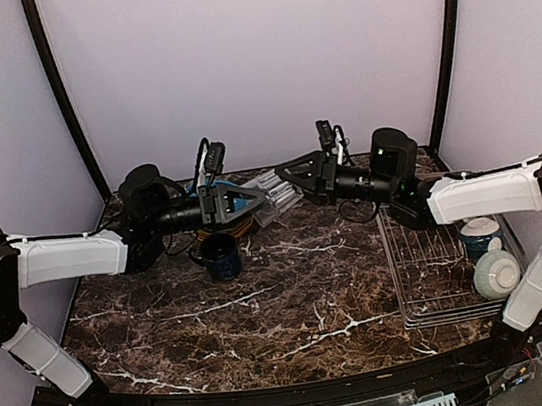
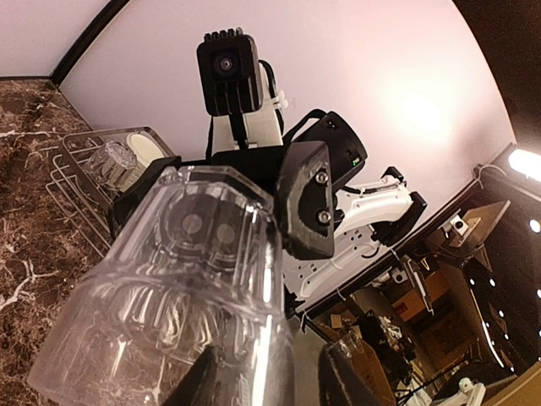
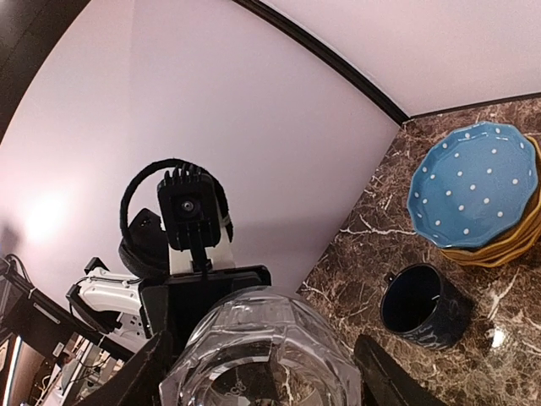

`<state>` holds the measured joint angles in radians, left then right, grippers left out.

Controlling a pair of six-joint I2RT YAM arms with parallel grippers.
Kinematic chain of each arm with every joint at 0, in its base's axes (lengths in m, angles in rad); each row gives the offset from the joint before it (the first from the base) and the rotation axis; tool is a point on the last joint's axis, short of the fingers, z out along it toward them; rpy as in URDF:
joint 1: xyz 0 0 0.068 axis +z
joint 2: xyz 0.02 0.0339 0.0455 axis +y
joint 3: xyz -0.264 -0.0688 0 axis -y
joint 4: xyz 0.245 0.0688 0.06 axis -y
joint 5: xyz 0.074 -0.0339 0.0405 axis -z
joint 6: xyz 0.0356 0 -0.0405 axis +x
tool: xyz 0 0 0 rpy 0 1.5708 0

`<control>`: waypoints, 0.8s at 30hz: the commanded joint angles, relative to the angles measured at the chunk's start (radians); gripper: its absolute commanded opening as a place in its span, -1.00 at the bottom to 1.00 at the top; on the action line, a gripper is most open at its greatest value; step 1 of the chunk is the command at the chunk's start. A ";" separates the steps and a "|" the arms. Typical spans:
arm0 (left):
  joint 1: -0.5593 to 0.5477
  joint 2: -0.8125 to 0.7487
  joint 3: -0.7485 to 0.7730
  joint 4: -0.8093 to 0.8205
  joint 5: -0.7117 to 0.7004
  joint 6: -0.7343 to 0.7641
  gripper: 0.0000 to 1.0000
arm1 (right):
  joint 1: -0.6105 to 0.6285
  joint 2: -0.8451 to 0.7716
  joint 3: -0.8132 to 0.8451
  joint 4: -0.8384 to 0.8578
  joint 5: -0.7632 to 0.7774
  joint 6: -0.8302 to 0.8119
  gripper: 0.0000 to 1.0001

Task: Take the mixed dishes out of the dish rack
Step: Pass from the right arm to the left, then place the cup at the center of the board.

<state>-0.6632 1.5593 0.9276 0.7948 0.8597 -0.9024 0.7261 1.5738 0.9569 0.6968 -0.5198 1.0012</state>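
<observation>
A clear glass tumbler [image 1: 276,200] hangs in the air at the back middle of the table, between my two grippers. My right gripper [image 1: 295,191] is shut on it; in the right wrist view the tumbler [image 3: 254,330] fills the space between the fingers [image 3: 385,376]. In the left wrist view the right gripper's fingers [image 2: 306,199] clamp the tumbler's [image 2: 169,279] far end. My left gripper [image 1: 254,203] is open at the tumbler's near end, with a gap beside its right finger [image 2: 351,381]. The silver dish rack [image 1: 433,276] stands at the right.
A dark blue cup [image 1: 221,254] stands on the marble under the left arm and also shows in the right wrist view [image 3: 418,306]. Beside it, a blue white-dotted plate [image 3: 473,182] lies on yellow plates [image 3: 507,247]. Two pale bowls [image 1: 495,274] sit in the rack's right side.
</observation>
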 commanded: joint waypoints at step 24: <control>0.013 -0.231 0.021 -0.929 -0.259 0.303 -0.98 | 0.010 -0.337 -0.251 -0.204 0.292 -0.382 0.97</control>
<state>-0.6498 1.4662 0.9100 0.4450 0.7773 -0.8143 0.7395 1.3296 0.7403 0.6472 -0.3424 0.8051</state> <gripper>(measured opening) 0.062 0.987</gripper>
